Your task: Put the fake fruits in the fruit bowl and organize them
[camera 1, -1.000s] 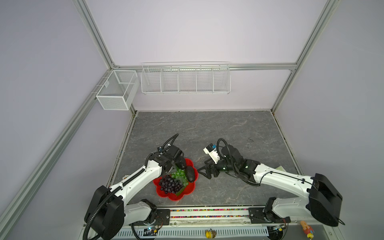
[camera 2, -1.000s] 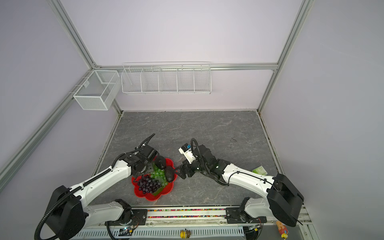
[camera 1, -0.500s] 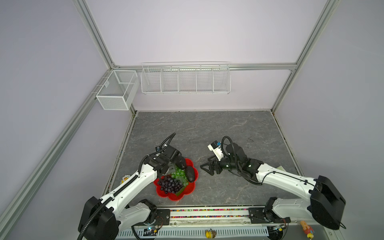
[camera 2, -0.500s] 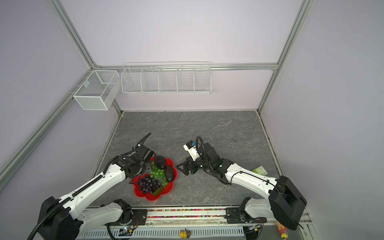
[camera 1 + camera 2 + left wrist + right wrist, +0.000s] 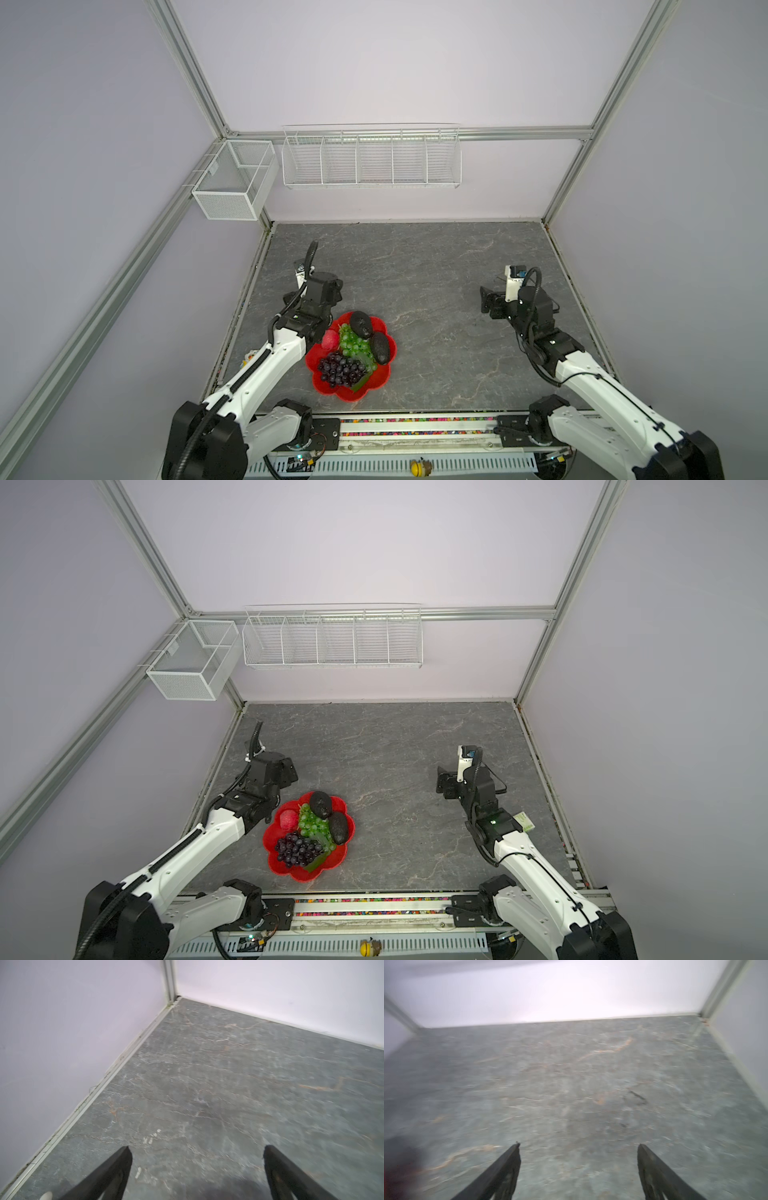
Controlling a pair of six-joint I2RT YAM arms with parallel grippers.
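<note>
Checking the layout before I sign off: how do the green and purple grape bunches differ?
The green grape bunch is light green; the purple grape bunch is almost black. The green grape bunch lies mid-bowl; the purple grape bunch lies toward the rim nearest the robot's base. Both rest inside the red flower-shaped bowl, side by side.

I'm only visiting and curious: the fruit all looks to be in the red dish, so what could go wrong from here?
The farther avocado lies right at the red dish's scalloped rim; a nudge might roll it onto the table. The left claw is open and empty, but its arm hangs close beside the dish near the small red fruit; a careless move could bump either.
</note>
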